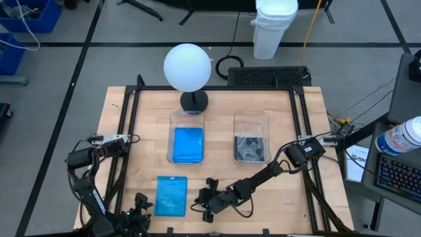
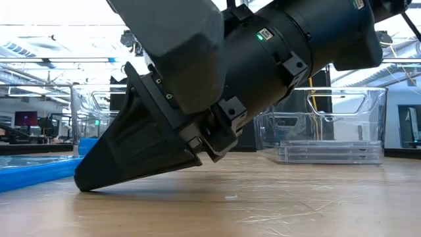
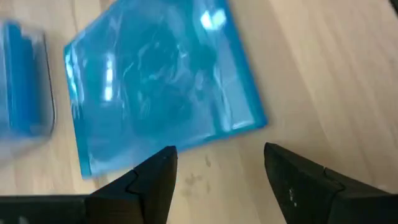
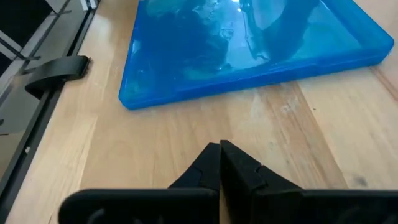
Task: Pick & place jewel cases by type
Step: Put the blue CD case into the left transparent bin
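Observation:
A bright blue translucent jewel case (image 1: 171,195) lies flat on the table near its near edge; it also shows as the case (image 3: 158,81), the case (image 4: 249,46) and the case (image 2: 33,172). My left gripper (image 1: 139,203) (image 3: 217,171) is open, just left of the case and pointing at its edge. My right gripper (image 1: 209,201) (image 4: 219,155) is shut, its tips low over the wood just right of the case, with a gap between them and it. In the low view the right gripper (image 2: 82,184) slants down to the table top. More blue cases lie in the left tub (image 1: 187,145), clear/grey ones in the right tub (image 1: 252,146).
A white globe lamp on a black base (image 1: 189,69) stands behind the tubs. A black frame rail (image 1: 128,131) runs along the table's left side and another rail (image 1: 304,131) along its right. Bare wood lies between the tubs and the near edge.

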Tool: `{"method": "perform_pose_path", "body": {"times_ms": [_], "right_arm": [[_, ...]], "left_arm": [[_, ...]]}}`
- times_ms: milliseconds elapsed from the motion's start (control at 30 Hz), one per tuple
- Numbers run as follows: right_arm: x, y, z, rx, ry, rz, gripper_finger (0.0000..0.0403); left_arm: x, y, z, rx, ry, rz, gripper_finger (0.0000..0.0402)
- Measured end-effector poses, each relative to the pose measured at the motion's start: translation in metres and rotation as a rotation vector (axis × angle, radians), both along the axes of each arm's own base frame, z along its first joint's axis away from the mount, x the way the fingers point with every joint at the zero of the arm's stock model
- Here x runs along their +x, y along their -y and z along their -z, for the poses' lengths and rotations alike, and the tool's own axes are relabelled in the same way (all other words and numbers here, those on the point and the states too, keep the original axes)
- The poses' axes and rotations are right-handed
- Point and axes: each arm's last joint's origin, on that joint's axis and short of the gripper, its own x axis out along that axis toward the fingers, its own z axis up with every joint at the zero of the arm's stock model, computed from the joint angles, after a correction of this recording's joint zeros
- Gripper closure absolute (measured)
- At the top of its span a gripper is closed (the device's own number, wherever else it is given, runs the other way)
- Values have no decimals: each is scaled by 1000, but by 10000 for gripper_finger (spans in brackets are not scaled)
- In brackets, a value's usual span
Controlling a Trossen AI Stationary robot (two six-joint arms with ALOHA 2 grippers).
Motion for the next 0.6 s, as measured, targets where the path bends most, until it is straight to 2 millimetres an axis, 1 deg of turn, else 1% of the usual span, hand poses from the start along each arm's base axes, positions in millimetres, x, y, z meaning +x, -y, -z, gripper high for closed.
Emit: {"method": "perform_pose_path", "body": {"times_ms": [167,300,467,600], "right_arm": [[1,1,0,1,10,-3,399],[2,1,0,3,14,-3,399],[2,2,-1,-61,23,-42,399],[3,3,-1,-142,31,-93,399]], "left_arm": [[-6,-3,-1,-69,11,-179,160],[-6,-1,-3,-195,40,-364,160],[-2,6,-9,-351,93,-437,160],[2,5,-13,-415,147,-546,160]]}}
